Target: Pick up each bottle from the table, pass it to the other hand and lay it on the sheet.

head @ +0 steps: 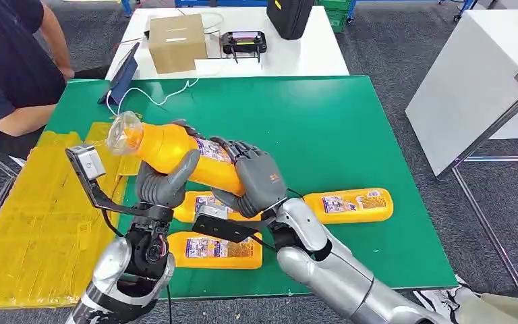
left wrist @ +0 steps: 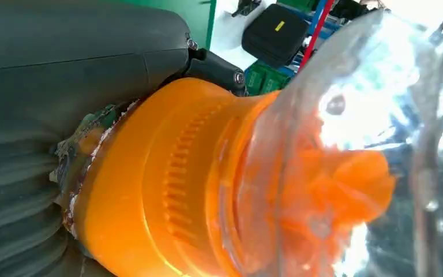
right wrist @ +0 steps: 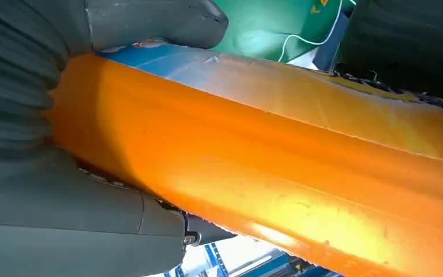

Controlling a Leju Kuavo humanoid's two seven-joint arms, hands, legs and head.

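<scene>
We are looking down at the green table (head: 324, 128), and both hands are gripping the same orange bottle (head: 175, 152) in the air above its near left part. The left hand (head: 165, 182) is wrapping its thumb and fingers around the bottle's middle, just behind the clear cap (head: 123, 131), which is pointing toward the yellow sheet (head: 34, 223) lying along the table's left edge. The right hand (head: 256, 182) is clasping the bottle's base end, fingers curling over the printed label. The bottle is tilting, cap end higher and toward the sheet, base end lower toward the table's middle. In the left wrist view we are seeing the ribbed orange neck (left wrist: 167, 190) and the clear cap right up close; in the right wrist view the bottle's long orange side (right wrist: 265, 173) is pressing against the grey thumb. Three more bottles are lying flat on the table below the hands: one nearest the table's front edge (head: 216, 250), one just behind it and partly hidden by the right hand (head: 192, 204), and one (head: 351, 204) further right on the table. At the table's far edge a cardboard box (head: 177, 42) and a black case (head: 289, 17) are sitting on a white table (head: 310, 57), and a person (head: 10, 67) is sitting at the far left corner.
</scene>
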